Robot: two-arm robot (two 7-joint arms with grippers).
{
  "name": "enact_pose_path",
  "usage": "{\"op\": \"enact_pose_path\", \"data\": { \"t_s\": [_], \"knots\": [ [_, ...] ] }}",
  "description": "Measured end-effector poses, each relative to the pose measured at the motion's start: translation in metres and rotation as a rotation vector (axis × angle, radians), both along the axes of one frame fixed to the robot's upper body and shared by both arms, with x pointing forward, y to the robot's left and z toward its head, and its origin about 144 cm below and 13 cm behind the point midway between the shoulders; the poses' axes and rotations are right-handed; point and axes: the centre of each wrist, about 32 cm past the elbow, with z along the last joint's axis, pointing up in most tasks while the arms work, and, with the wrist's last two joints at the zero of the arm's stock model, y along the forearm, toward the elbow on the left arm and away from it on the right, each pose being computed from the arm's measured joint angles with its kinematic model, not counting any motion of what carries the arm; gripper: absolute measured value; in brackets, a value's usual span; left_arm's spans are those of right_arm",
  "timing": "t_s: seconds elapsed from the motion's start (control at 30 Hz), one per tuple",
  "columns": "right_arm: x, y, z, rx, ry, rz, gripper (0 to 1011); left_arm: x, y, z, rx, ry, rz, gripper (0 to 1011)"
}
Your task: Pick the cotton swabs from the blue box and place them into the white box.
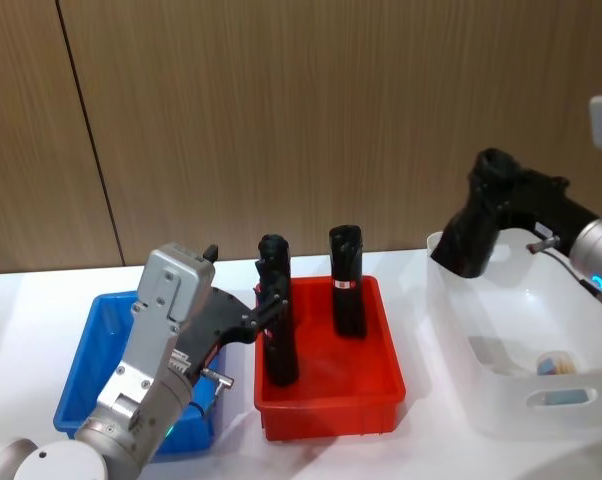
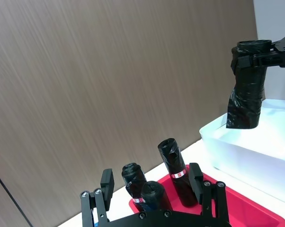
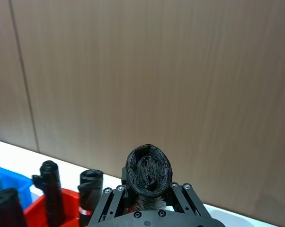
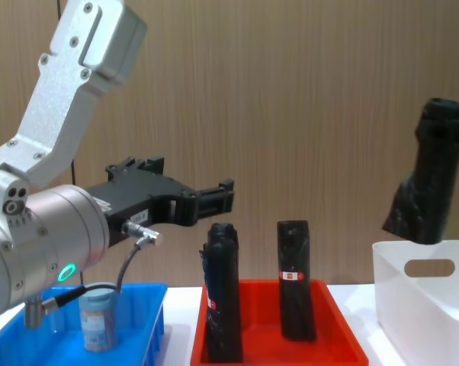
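One cotton swab jar (image 4: 97, 320) stands in the blue box (image 1: 89, 352), and another cotton swab jar (image 1: 556, 363) lies in the white box (image 1: 451, 295). My left gripper (image 1: 243, 278) hovers open and empty above the blue box's right side, next to the red bin. Held high over the white box's left rim, my right gripper (image 1: 503, 185) is shut on the top of a black roll (image 1: 468, 240). The right wrist view looks down the black roll (image 3: 148, 170) between the fingers. In the left wrist view the open left gripper (image 2: 152, 182) faces the red bin's rolls.
A red bin (image 1: 381, 392) sits between the blue and white boxes with black rolls (image 1: 347, 280) standing upright in it. A wooden wall panel closes off the back of the white table.
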Motion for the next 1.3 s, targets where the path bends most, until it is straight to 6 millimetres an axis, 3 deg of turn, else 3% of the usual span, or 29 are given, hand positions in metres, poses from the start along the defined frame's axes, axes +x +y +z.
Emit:
{"op": "enact_pose_path", "data": {
  "t_s": [0.37,1.07,1.2,1.3],
  "knots": [
    [0.012,-0.023,-0.015,0.005,0.059,-0.076,356,0.000,0.000,0.000,0.000,0.000,0.000,1004],
    [0.029,-0.040,-0.059,-0.006,0.156,-0.161,357,0.000,0.000,0.000,0.000,0.000,0.000,1004],
    [0.030,-0.041,-0.063,-0.010,0.163,-0.165,447,0.000,0.000,0.000,0.000,0.000,0.000,1004],
    [0.029,-0.041,-0.065,-0.015,0.162,-0.165,574,0.000,0.000,0.000,0.000,0.000,0.000,1004]
  ]
}}
